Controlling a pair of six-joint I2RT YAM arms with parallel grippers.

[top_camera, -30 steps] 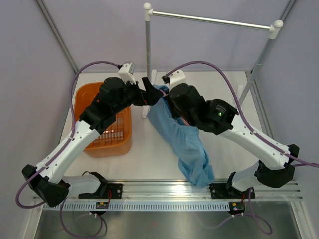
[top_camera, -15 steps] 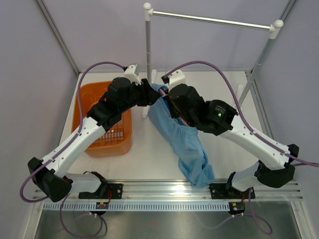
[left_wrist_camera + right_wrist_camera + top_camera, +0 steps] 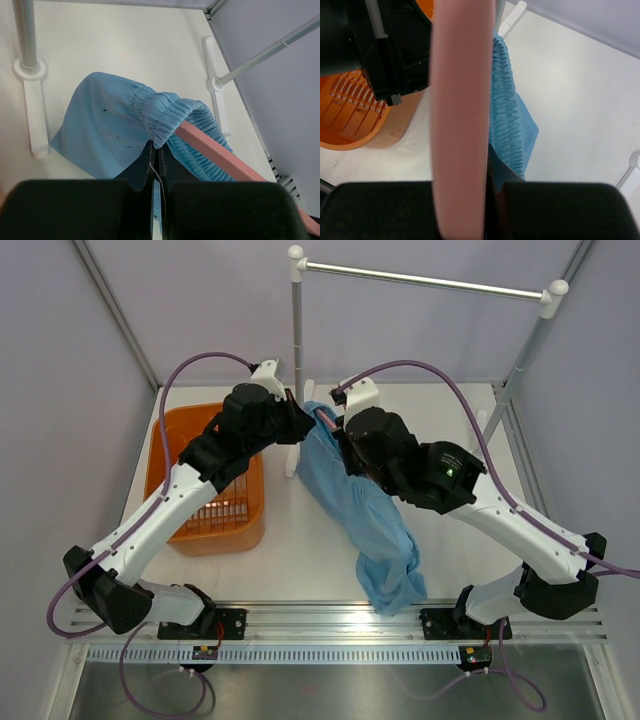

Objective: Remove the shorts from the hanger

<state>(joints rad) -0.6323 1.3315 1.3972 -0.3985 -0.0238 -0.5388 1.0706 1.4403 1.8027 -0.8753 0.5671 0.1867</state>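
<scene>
The light-blue shorts [image 3: 355,505] hang in a long drape from between the two grippers down to the table's front. Their gathered waistband [image 3: 162,112] still sits over the pale-pink hanger [image 3: 212,152]. My left gripper [image 3: 156,150] is shut on the lower edge of that waistband, just beside the hanger bar. In the top view the left gripper [image 3: 303,426] meets the cloth at its upper left end. My right gripper [image 3: 480,182] is shut on the hanger [image 3: 460,100], whose bar runs straight up the right wrist view with the shorts [image 3: 506,115] bunched against its right side.
An orange basket [image 3: 170,430] stands at the left under the left arm. The silver rail [image 3: 420,280] spans the back on two posts, one post [image 3: 297,330] just behind the grippers. Its white feet [image 3: 35,115] rest on the table.
The left gripper has gone from open to shut, closing on the shorts' waistband. The left arm has pushed slightly rightward toward the hanger, and the shorts' lower end has shifted a little.
</scene>
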